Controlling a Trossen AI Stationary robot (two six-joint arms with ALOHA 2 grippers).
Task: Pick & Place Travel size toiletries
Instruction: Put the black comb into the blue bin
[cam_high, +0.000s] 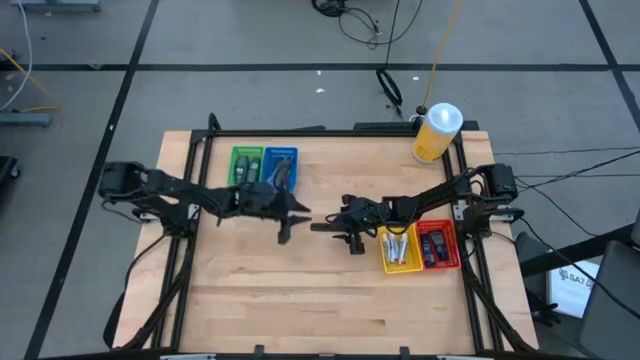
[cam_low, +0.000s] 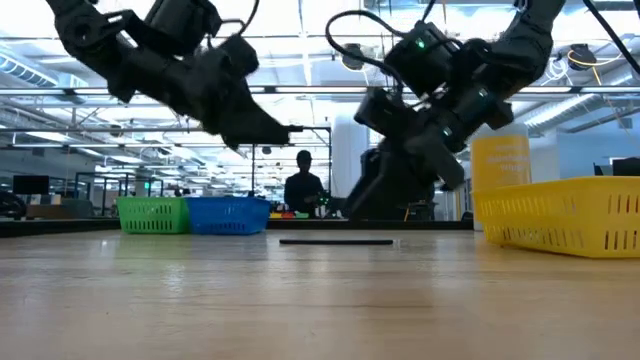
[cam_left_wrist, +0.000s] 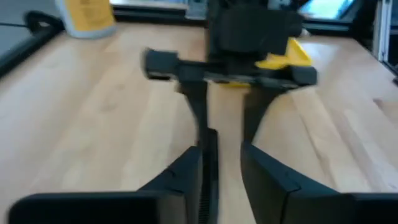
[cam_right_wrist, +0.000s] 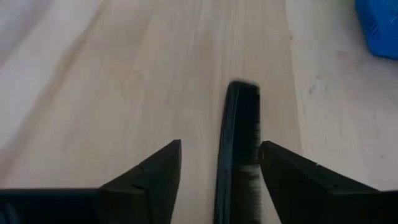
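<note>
A thin, flat dark strip with fine teeth along one edge (cam_high: 325, 227) lies flat on the wooden table (cam_high: 300, 300) at mid-table. The low view shows the strip (cam_low: 335, 241) as a dark line on the wood. My left gripper (cam_high: 293, 220) is open just left of it. In the left wrist view the strip (cam_left_wrist: 209, 168) runs between the left gripper's fingers (cam_left_wrist: 221, 149). My right gripper (cam_high: 349, 224) is open at the strip's right end. In the right wrist view the strip (cam_right_wrist: 239, 137) lies between its fingers (cam_right_wrist: 221, 146), closer to one of them. Other small toiletries lie in the trays.
A green tray (cam_high: 246, 165) and a blue tray (cam_high: 281, 166) sit at the far left of the table. A yellow tray (cam_high: 400, 249) and a red tray (cam_high: 436, 245) sit at the right. A large yellow bottle (cam_high: 436, 133) stands at the far right corner. Bare wood spreads toward the near edge.
</note>
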